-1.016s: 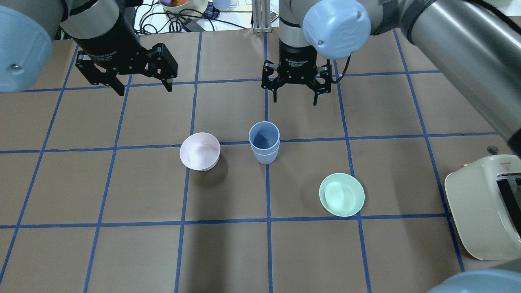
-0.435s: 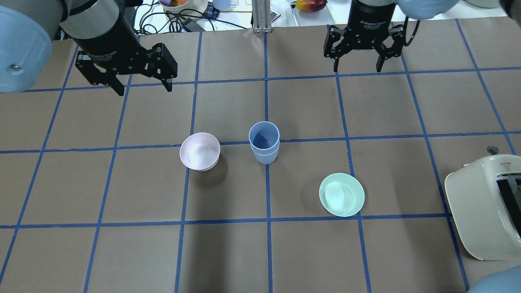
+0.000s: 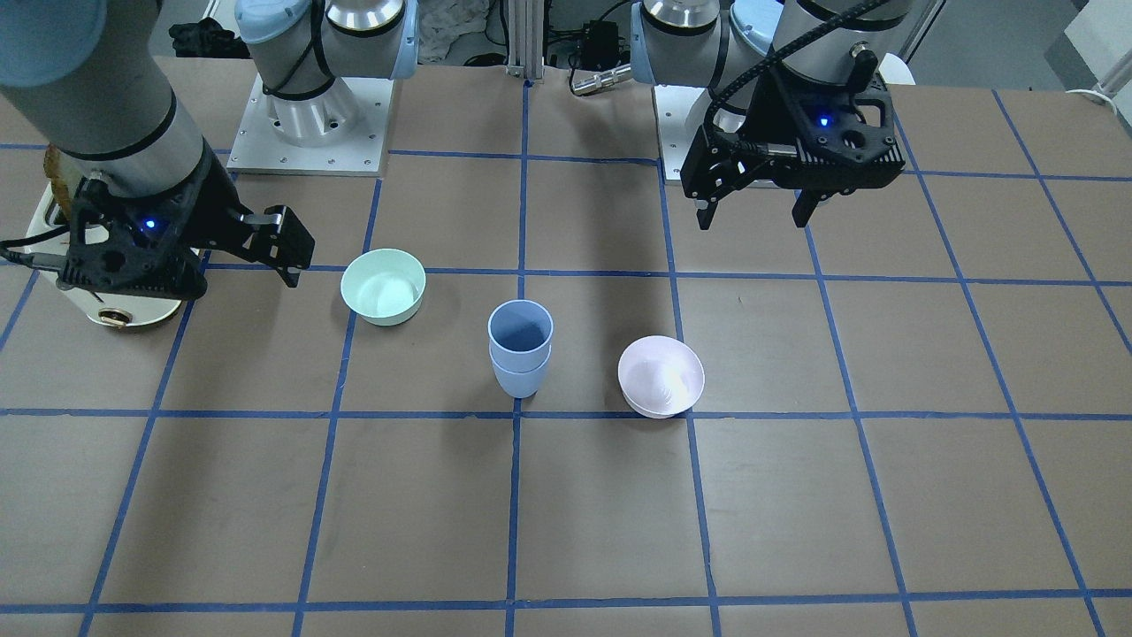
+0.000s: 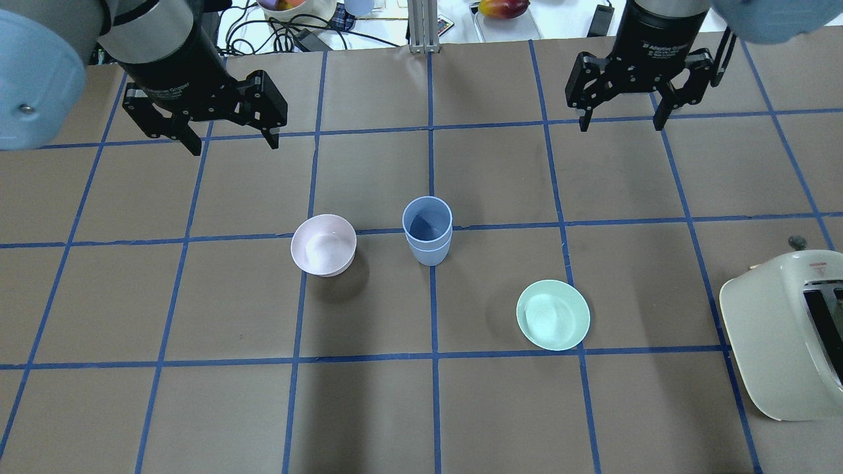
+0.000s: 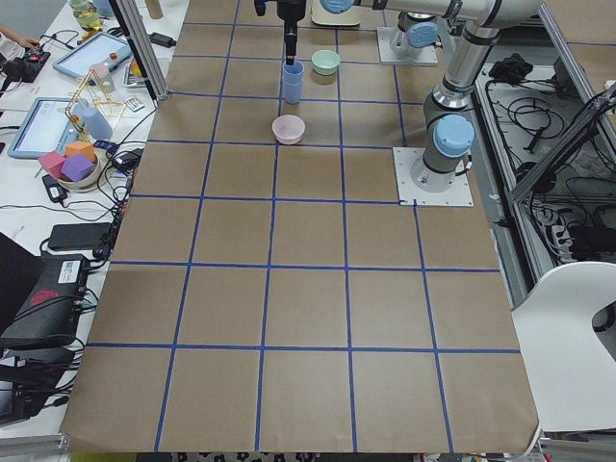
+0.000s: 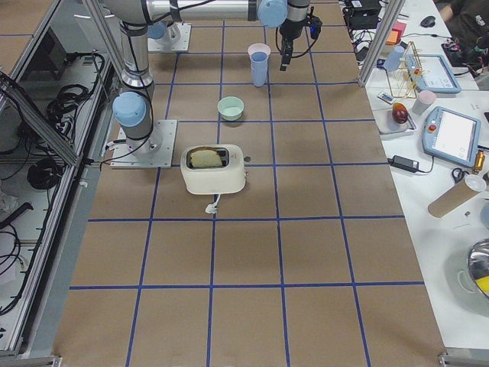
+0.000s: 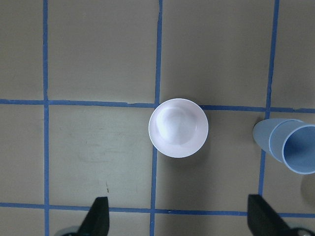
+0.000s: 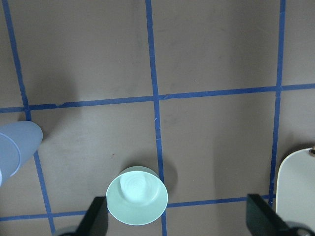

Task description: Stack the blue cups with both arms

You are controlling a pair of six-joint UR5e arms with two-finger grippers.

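Mid-table, blue cups (image 4: 427, 230) stood nested upright between pink bowl (image 4: 323, 245) and green bowl (image 4: 552, 315). Above, left gripper (image 4: 234, 146) and right gripper (image 4: 620, 125) hung spread, empty, well clear; stacking likely finished, seating depth unclear.

Matte plastic blue cups (image 4: 427, 232), smooth pink bowl (image 4: 323, 245), matt brown paper table cover (image 4: 197, 296), glossy cream toaster (image 4: 770, 342)

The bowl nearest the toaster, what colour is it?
The bowl is mint green, clearest in the overhead exterior view.
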